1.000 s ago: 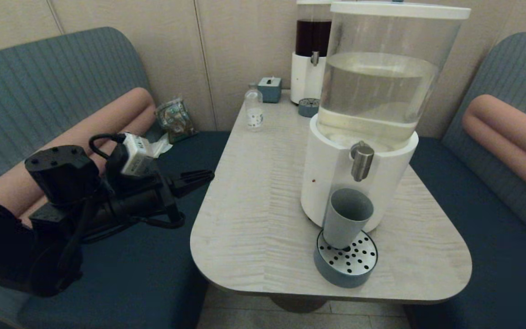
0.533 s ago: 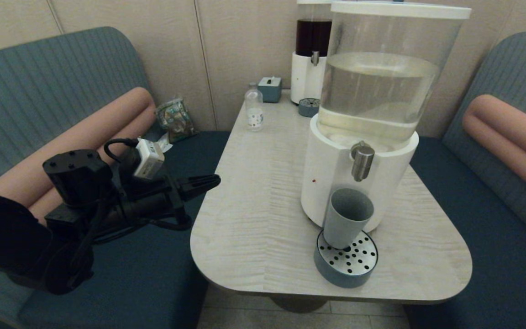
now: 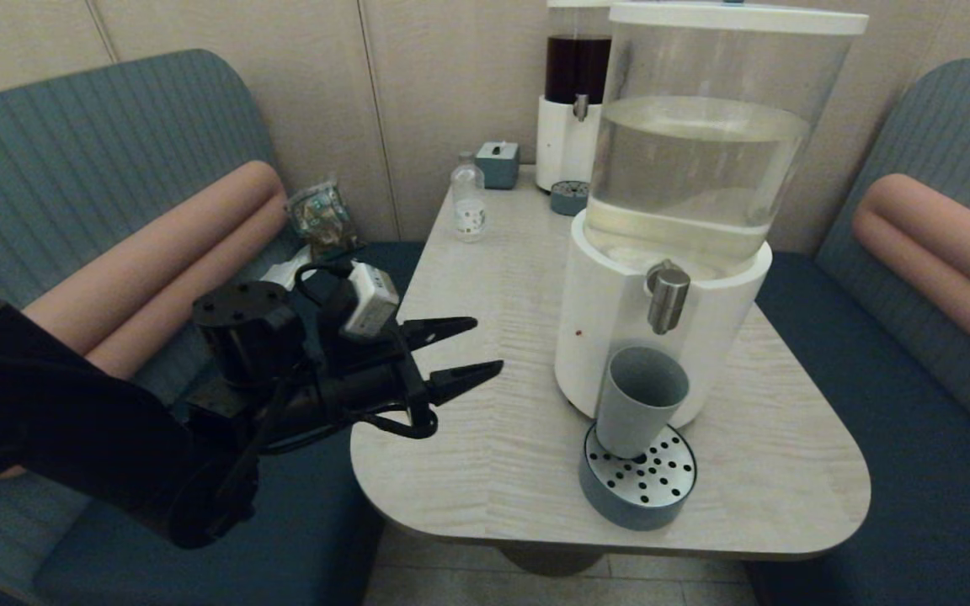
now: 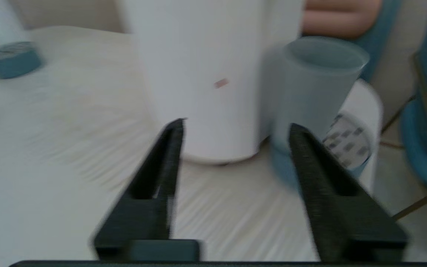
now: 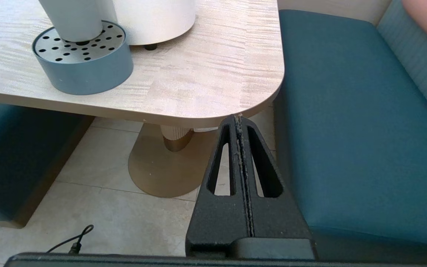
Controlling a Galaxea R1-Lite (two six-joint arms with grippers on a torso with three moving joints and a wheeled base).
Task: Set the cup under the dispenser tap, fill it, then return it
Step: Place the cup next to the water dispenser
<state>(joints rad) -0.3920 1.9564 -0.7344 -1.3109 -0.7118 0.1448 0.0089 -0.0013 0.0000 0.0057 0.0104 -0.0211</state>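
Observation:
The grey-blue cup (image 3: 638, 400) stands upright on the round perforated drip tray (image 3: 649, 488), right below the brushed-steel dispenser tap (image 3: 668, 296) of the big white-based dispenser (image 3: 611, 328). My left gripper (image 3: 485, 345) hovers open over the table's left edge, well to the left of the cup, with nothing between its fingers. The left wrist view has the cup (image 4: 319, 85) ahead beside the white base (image 4: 202, 74), off toward one finger (image 4: 310, 163) of the gripper (image 4: 235, 128). My right gripper (image 5: 238, 120) is shut and parked below the table's near right corner.
A small clear bottle (image 3: 468, 200), a blue box (image 3: 498, 162) and the dark-red-liquid dispenser (image 3: 573, 93) with its own drip tray (image 3: 569, 197) stand at the back of the table (image 3: 485, 404). Blue bench seats flank both sides, with a crumpled bag (image 3: 323, 217) on the left one.
My left arm has swung right and forward from over the bench to the table's left edge, and its jaws have gone from shut to open. The cup has not moved.

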